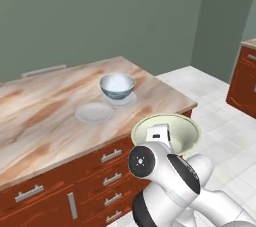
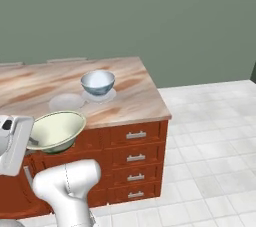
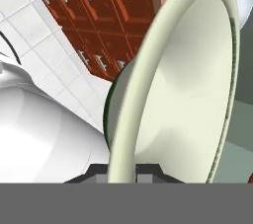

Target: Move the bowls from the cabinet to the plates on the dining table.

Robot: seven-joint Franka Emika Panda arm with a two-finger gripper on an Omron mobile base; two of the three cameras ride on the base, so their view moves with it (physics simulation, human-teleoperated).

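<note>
Hand point(image 3: 122, 171) grips cream bowl point(image 3: 183, 94).

Your white arm is folded with its elbow low and its wrist raised. Your claw point(image 3: 123, 172) is clamped on the rim of the cream round bowl point(image 1: 182, 131), holding it up, tilted.

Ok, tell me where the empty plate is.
The empty plate lies on the dining table, beside the plate bearing the grey-blue bowl, near the table's front edge in both base views.
</note>
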